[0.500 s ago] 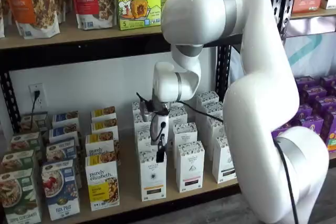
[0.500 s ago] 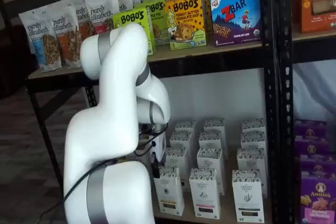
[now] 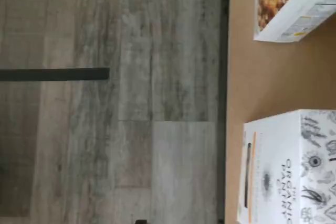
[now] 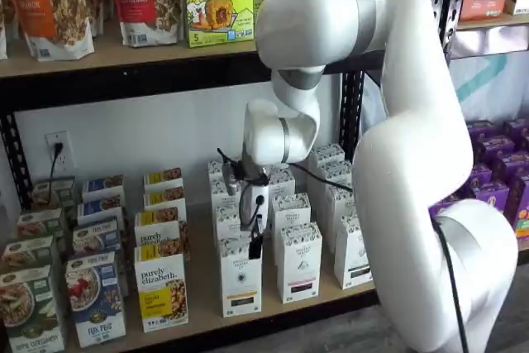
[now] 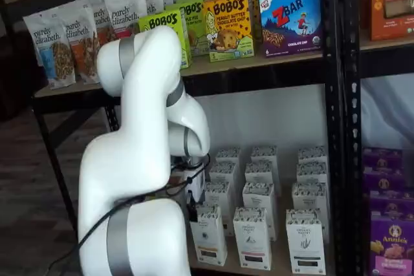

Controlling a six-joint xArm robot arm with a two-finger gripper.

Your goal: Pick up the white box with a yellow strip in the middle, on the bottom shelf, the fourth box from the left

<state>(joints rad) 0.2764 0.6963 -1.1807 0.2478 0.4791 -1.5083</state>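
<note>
The white box with a yellow-orange strip low on its front stands at the front of the bottom shelf; it also shows in a shelf view. In the wrist view the white box appears from above, near the shelf's black rail. My gripper hangs right over the box's patterned top, its black fingers seen side-on, open, with nothing in them. In a shelf view the gripper is partly hidden behind the arm.
A purely elizabeth box stands left of the target, also in the wrist view. Alike white cartons with black strips stand right and behind. The upper shelf hangs overhead. Grey wooden floor lies before the rail.
The wrist and gripper have shifted slightly sideways over the white box. The boxes have not moved.
</note>
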